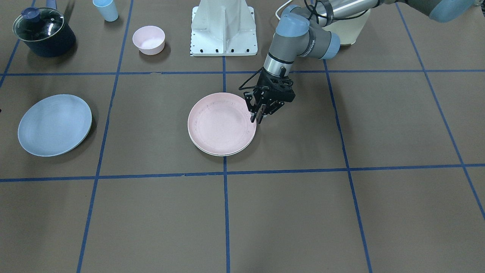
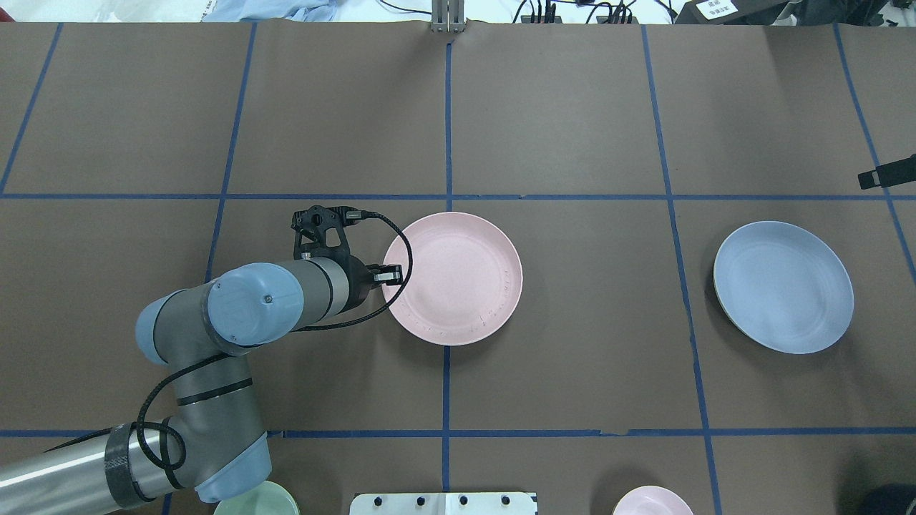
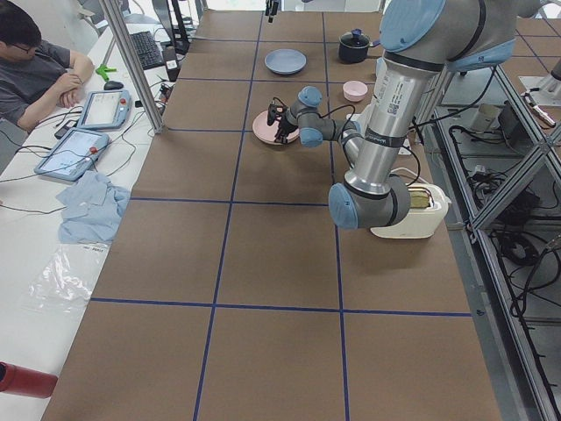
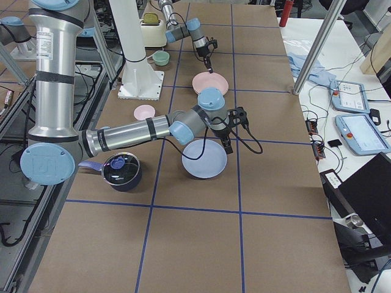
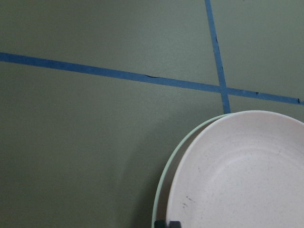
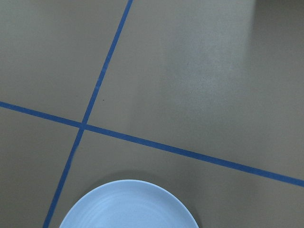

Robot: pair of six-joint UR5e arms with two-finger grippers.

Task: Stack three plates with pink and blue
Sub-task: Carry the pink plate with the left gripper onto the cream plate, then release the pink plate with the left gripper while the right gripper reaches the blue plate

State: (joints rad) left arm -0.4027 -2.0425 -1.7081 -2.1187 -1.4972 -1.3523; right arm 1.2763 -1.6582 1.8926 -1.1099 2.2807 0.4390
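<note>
My left hand (image 1: pixel 257 117) is down at the rim of the pink plate (image 1: pixel 221 123), on its left side. My fingers look drawn close about that edge, but I cannot tell whether they pinch it or have let go. The pink plate lies flat on the cream plate (image 1: pixel 223 154) in the middle of the worktop (image 1: pixel 303 212). It sits a little off-centre, so a crescent of cream shows beneath it.

The blue plate (image 1: pixel 55 125) lies alone, well apart on my right side. My right hand (image 4: pixel 229 139) hangs over its far edge, and I cannot tell whether that hand is open or closed.

I judge two plates stacked and the blue one left to bring.

These look like stiff, light plastic plates with matte faces, not fragile. The shallow rim gives little to hold, though. I would take the blue plate at its edge, one finger over the lip and one beneath, and carry it level. Held by one side only, it may droop or swing. It could also slide across the pink face when I set it down.
</note>
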